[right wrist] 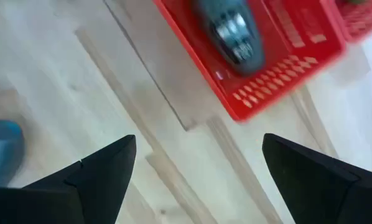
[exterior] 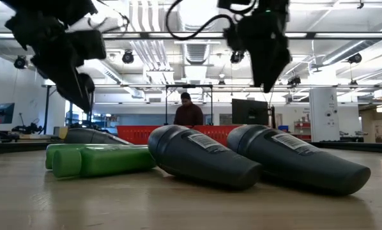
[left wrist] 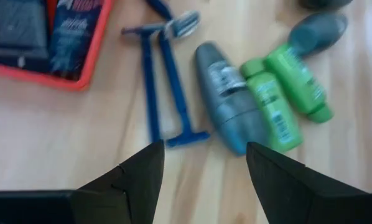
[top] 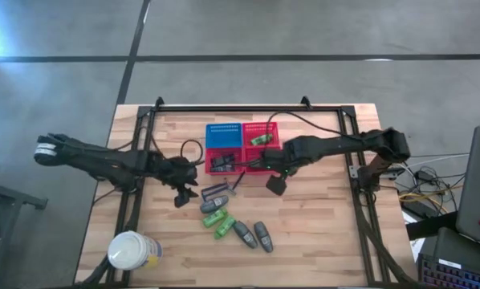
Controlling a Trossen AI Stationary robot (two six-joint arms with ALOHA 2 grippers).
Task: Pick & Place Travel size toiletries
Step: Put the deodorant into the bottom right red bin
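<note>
the left end effector (left wrist: 201,171), released, hovers mid-desk over a grey bottle (left wrist: 226,96), light, smooth, rounded, best pinched across its middle; the right end effector (right wrist: 198,168) is released too.

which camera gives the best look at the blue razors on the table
The left wrist view: the blue razors lie side by side, handles and heads plain, beside the grey bottle. The high view shows them too, but small. The low and right wrist views show none.

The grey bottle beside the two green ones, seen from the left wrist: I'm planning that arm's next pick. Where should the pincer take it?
Grip the grey bottle across its wider labelled body, from above. It lies flat against a green bottle, leaving little room there.
</note>
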